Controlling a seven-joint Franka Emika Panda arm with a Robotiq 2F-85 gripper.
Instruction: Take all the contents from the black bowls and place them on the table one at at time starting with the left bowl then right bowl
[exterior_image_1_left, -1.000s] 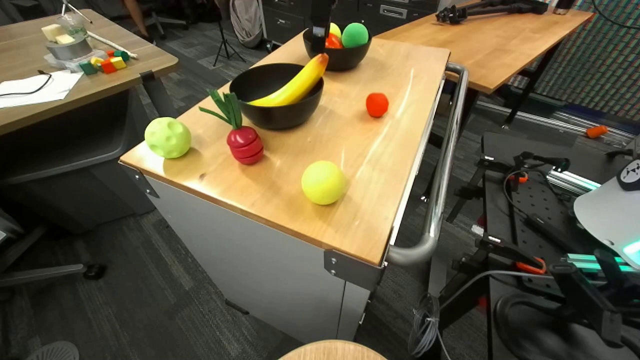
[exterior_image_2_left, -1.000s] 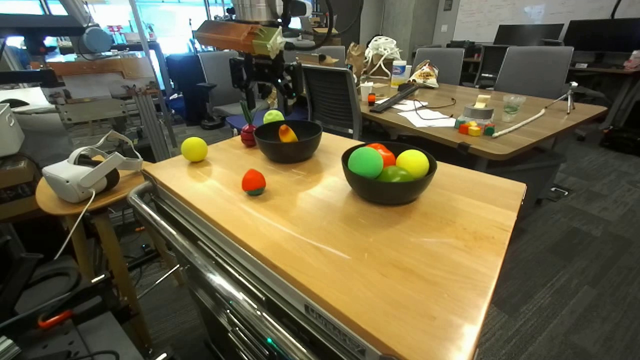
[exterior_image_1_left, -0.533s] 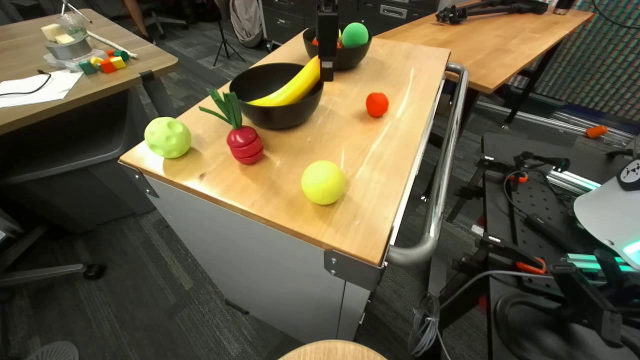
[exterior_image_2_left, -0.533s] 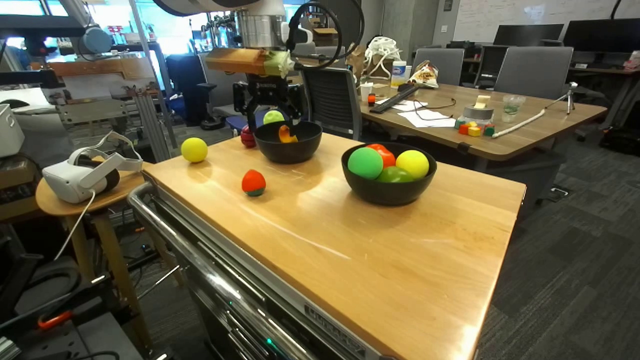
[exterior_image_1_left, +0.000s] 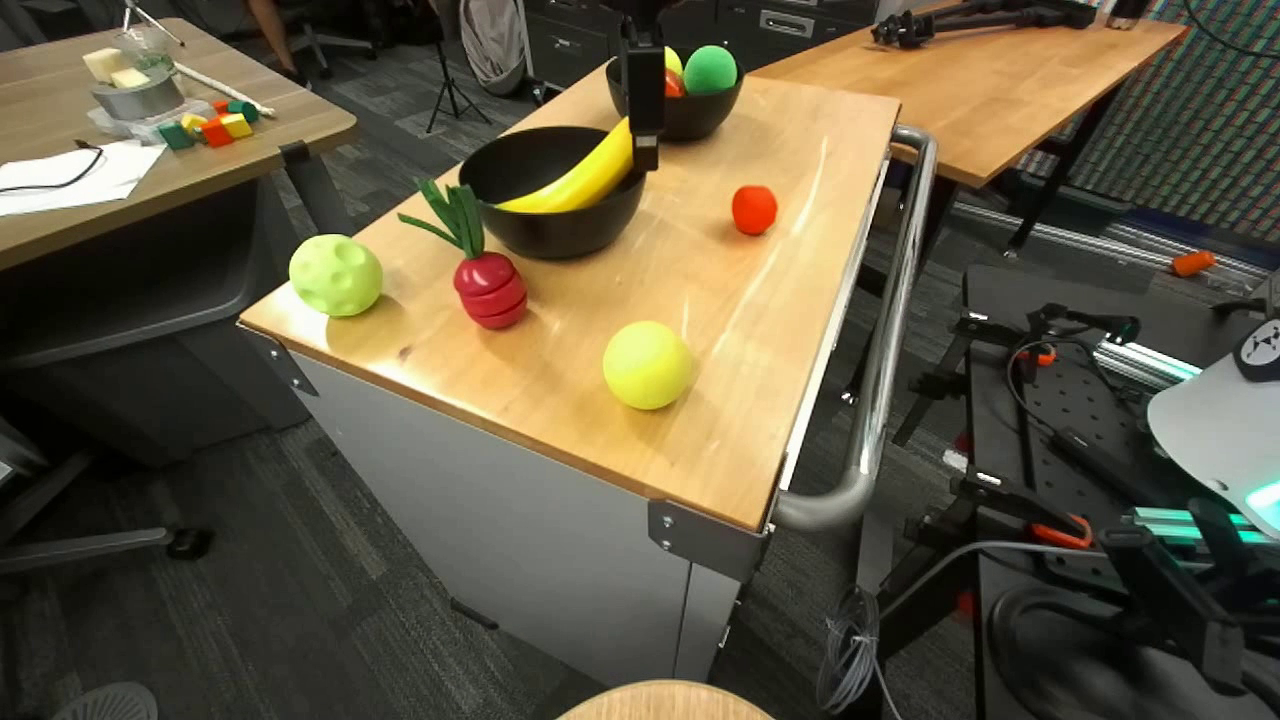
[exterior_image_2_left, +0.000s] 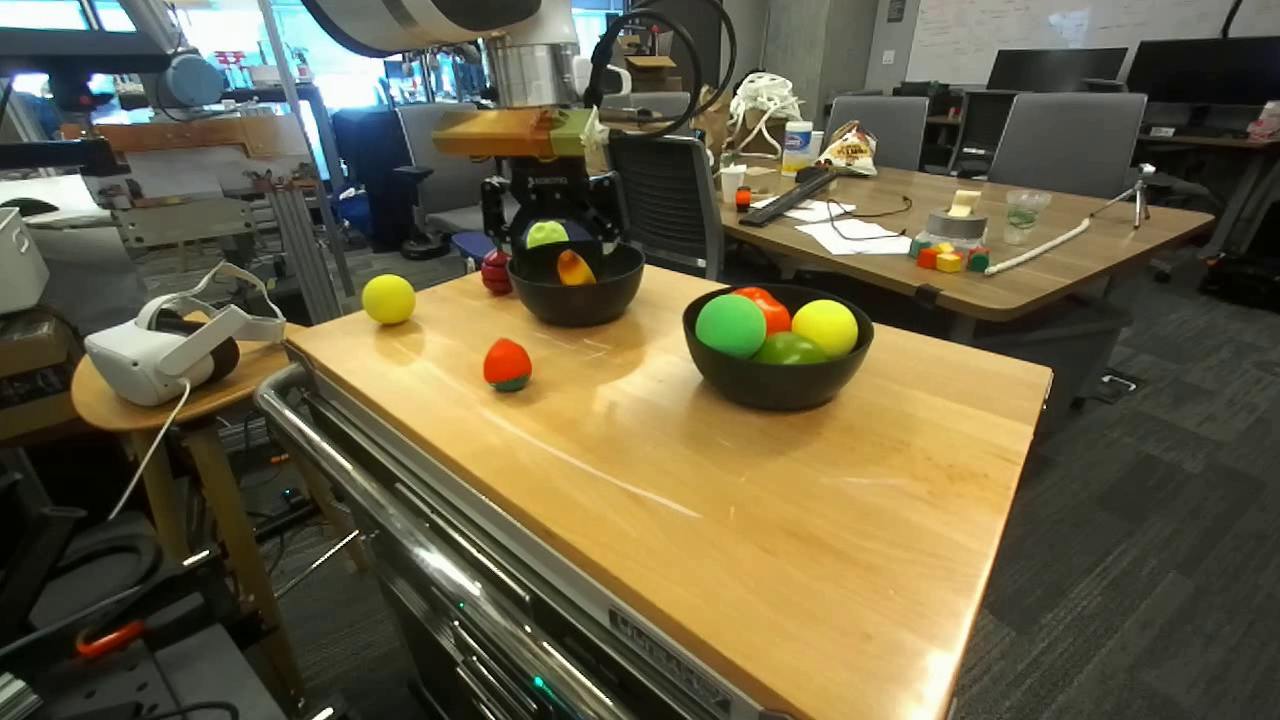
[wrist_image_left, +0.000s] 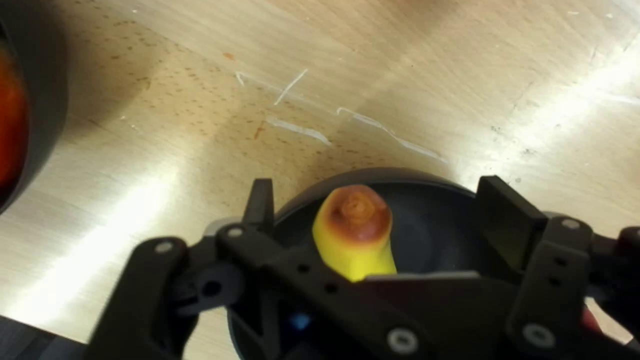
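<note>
In an exterior view, bright light glares through windows (exterior_image_2_left: 222, 25) at far left; toward the right stand a grey column (exterior_image_2_left: 852, 55) and, behind two dark monitors (exterior_image_2_left: 1205, 80), a whiteboard (exterior_image_2_left: 1000, 25). Grey chairs (exterior_image_2_left: 1065, 150) stand around a brown desk (exterior_image_2_left: 1080, 245). The carpeted floor (exterior_image_2_left: 1150, 500) is dark and streaked. In an exterior view, black drawers (exterior_image_1_left: 572, 20) stand far back.

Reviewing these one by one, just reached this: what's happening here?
A robot gripper stands open at a banana in a black bowl, jaws either side of the tip, not gripping. The other bowl holds a green ball, a round yellow piece, a shiny red piece and a glossy green piece. On the table sit a toy radish, a small red toy, a dimpled lime ball and a yellow ball.
</note>
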